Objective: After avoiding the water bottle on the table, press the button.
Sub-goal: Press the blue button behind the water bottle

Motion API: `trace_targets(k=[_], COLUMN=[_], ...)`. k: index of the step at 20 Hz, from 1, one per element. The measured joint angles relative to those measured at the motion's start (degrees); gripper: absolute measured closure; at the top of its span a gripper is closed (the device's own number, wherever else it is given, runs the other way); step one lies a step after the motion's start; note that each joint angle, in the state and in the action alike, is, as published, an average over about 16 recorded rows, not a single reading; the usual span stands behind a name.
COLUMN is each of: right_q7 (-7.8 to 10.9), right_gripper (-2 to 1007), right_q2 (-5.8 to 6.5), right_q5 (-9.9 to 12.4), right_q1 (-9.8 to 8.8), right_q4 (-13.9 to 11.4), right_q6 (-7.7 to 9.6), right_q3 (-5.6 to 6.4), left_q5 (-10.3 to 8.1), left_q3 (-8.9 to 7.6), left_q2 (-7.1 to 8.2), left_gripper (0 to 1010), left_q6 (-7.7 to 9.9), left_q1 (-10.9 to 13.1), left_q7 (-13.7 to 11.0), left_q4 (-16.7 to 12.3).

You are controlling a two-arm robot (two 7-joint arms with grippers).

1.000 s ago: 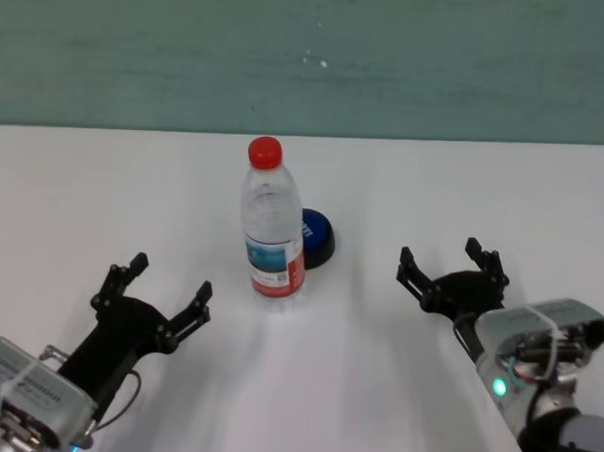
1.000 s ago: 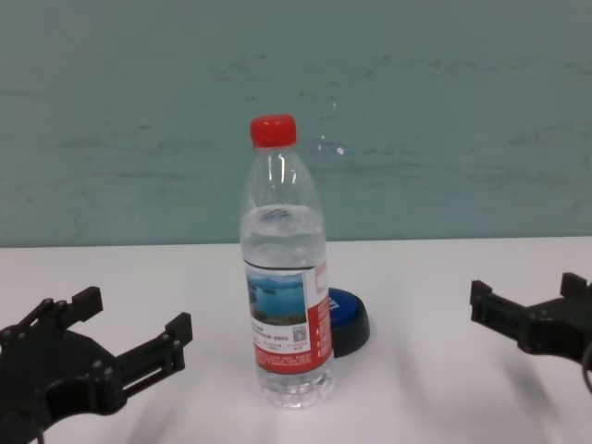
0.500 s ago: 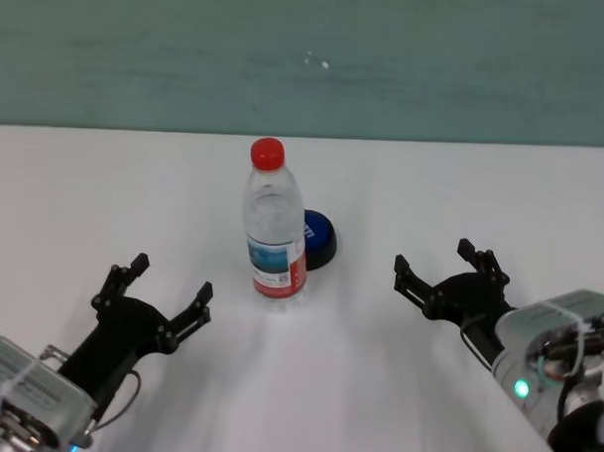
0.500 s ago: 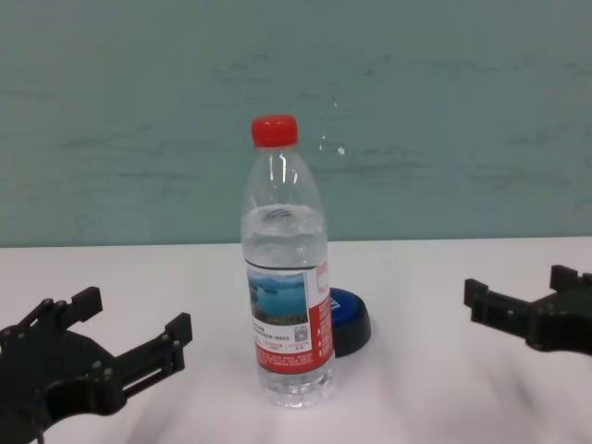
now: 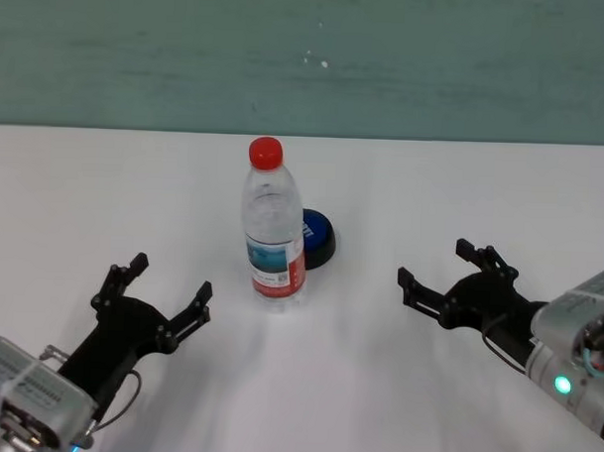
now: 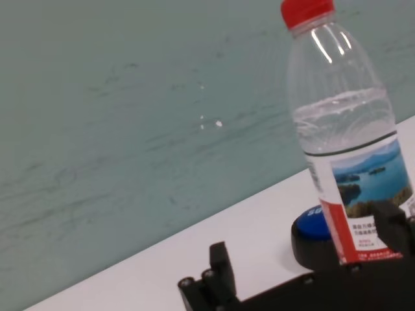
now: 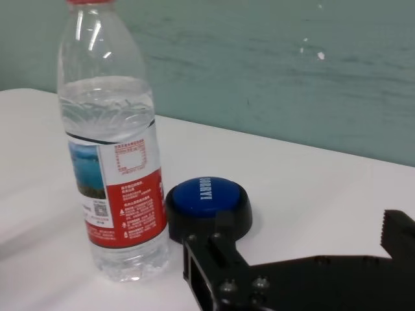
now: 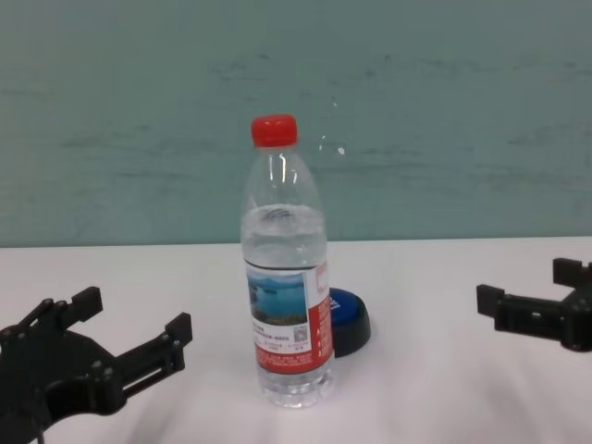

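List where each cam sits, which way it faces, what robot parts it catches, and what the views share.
Head: high, angled down at the table; left gripper and right gripper, both open.
Chest: low, level, facing the water bottle; both grippers.
Left wrist: low on the left arm, facing bottle and wall; own fingers.
Right wrist: low on the right arm, facing the button; own fingers.
Shared: bottle and button in all.

bottle (image 5: 273,235): clear plastic
cap (image 5: 266,152): red
label (image 7: 120,189): blue landscape panel, white block with fine print, red band below
button (image 7: 209,206): blue dome with pale lettering, black base
tabletop (image 5: 376,387): plain white
wall (image 5: 308,58): dull teal green, faint streaks, a few white specks
left pincer (image 5: 168,298): black, on a grey wrist
right pincer (image 5: 447,274): black, on a grey wrist with a small green light
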Motion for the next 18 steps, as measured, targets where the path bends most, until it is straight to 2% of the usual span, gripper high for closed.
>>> trace_targets(k=[4,11,15,18], right_q7=[1.42,3.12,3.90,4.39], right_gripper=[1,1,1,1], right_q2=[2.74,6.83,8.79,9.77], right_q5=[0.6,1.7,2.4,3.2], right_q1=[-0.73,-2.57,-3.35,-3.58], right_q4=[-2.3,-5.9,-7.2,-7.4], right_q6=[1.34,2.26,2.31,1.80], right_q3=[-0.07,-0.34,-0.33,-0.24], left_q5=[0.00,0.00,0.00,0.00], left_q3=[0.00,0.00,0.00,0.00], left_q2=[0.00,0.00,0.00,0.00], left_gripper=[10,10,10,10], left_q6=[0.00,0.00,0.00,0.00], left_q1=[0.0,0.0,0.0,0.0], left_q7=[0.0,0.0,0.0,0.0], left_q4=[0.0,0.0,0.0,0.0])
